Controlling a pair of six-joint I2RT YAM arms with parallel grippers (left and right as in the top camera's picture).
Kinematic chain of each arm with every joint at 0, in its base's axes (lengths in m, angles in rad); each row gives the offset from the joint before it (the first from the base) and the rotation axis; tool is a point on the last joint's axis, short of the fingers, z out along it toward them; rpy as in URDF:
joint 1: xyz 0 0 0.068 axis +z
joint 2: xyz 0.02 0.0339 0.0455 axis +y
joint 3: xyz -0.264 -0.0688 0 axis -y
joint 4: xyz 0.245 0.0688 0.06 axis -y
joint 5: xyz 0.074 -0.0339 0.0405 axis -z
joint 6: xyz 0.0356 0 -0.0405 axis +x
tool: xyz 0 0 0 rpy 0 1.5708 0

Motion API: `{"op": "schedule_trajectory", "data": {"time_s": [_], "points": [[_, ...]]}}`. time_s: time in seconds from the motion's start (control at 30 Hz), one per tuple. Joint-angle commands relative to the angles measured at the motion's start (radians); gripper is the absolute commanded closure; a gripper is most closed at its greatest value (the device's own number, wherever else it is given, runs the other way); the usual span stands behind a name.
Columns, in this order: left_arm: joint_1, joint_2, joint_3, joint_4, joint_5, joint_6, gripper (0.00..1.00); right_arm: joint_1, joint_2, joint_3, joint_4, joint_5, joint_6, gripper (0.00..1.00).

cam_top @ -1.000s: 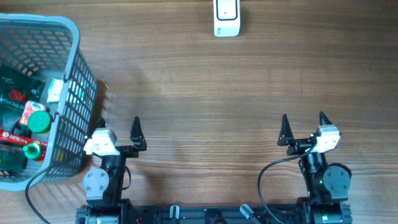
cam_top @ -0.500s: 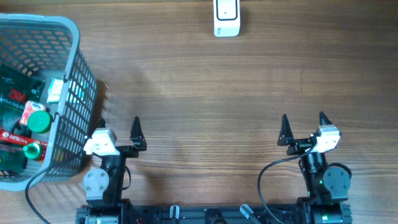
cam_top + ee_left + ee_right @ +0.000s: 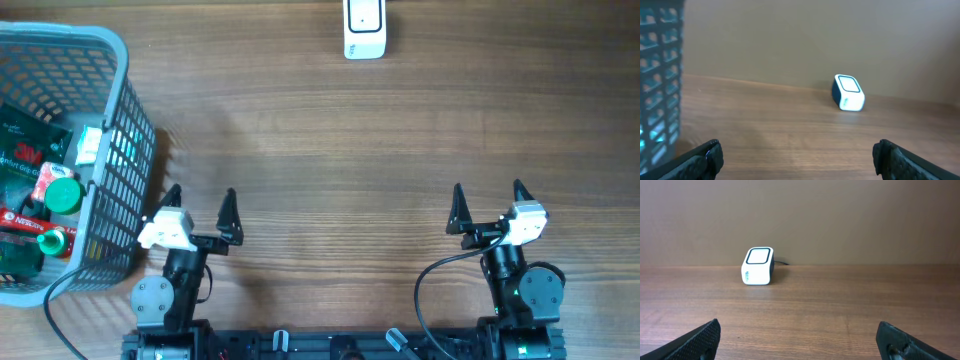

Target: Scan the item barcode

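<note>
My left pincer [image 3: 201,192] and right pincer [image 3: 487,187] hung spread, empty (nothing grabbed yet), so next meant fishing in the grey plastic mesh basket [image 3: 128,130].

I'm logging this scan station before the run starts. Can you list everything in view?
basket: one, grey, at the table's left edge
dark packet: one, black with 3M print, inside the basket
green caps: two, green, inside the basket, on containers that are mostly hidden
red packet: one, red, inside the basket
white item: one, white, against the basket's inner wall; cannot tell what it is
scanner: one, white, at the far edge near the centre
table: one, brown wood
left gripper: one, black fingers, open and empty, beside the basket
right gripper: one, black fingers, open and empty, over bare table
</note>
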Motion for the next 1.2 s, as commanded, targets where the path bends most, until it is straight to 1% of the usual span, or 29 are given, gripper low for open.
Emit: {"op": "schedule_trajectory", "data": {"time_s": [0.0,0.13,0.23,0.3,0.33,0.43,0.5,0.57,0.73,0.77,0.83,0.93,1.03,1.07,1.17], "points": [[-0.004,-0.003,0.088,-0.008,0.045,-0.043,0.00,0.004,-0.008,-0.001,0.002,-0.008,-0.012,0.00],[-0.004,0.018,0.195,-0.027,0.045,-0.043,0.00,0.004,-0.008,-0.001,0.002,-0.008,-0.012,0.01],[-0.004,0.058,0.283,-0.073,0.045,-0.043,0.00,0.004,-0.008,-0.001,0.002,-0.008,-0.012,0.00],[-0.004,0.113,0.364,-0.109,0.045,-0.043,0.00,0.004,-0.008,-0.001,0.002,-0.008,-0.013,0.00],[-0.004,0.164,0.432,-0.130,0.045,-0.043,0.00,0.004,-0.008,-0.001,0.002,-0.008,-0.012,0.00],[-0.004,0.256,0.542,-0.163,0.045,-0.042,0.00,0.004,-0.008,-0.001,0.002,-0.008,-0.012,0.00],[-0.004,0.344,0.646,-0.213,0.040,-0.043,0.00,0.004,-0.008,-0.001,0.002,-0.008,-0.012,0.00],[-0.004,0.438,0.769,-0.297,0.006,-0.043,0.00,0.004,-0.008,-0.001,0.002,-0.008,-0.012,0.00],[-0.004,0.696,1.122,-0.603,-0.194,-0.041,0.00,0.004,-0.008,-0.001,0.002,-0.008,-0.012,0.00],[-0.004,0.747,1.192,-0.653,-0.196,-0.030,0.00,0.004,-0.008,-0.001,0.002,-0.008,-0.013,0.00],[-0.004,0.816,1.282,-0.705,-0.195,-0.020,0.00,0.004,-0.008,-0.001,0.002,-0.008,-0.012,0.00],[-0.004,0.871,1.315,-0.748,-0.188,-0.020,0.00,0.004,-0.008,-0.001,0.002,-0.008,-0.012,0.00],[-0.003,0.898,1.315,-0.726,-0.216,-0.020,0.00,0.004,-0.008,-0.001,0.002,-0.008,-0.012,0.00],[-0.003,0.907,1.315,-0.706,-0.262,-0.026,0.00,0.004,-0.008,-0.001,0.002,-0.008,-0.012,0.00],[0.011,0.939,1.329,-0.677,-0.442,-0.103,0.00,0.004,-0.008,-0.001,0.002,-0.008,-0.012,0.00]]}}
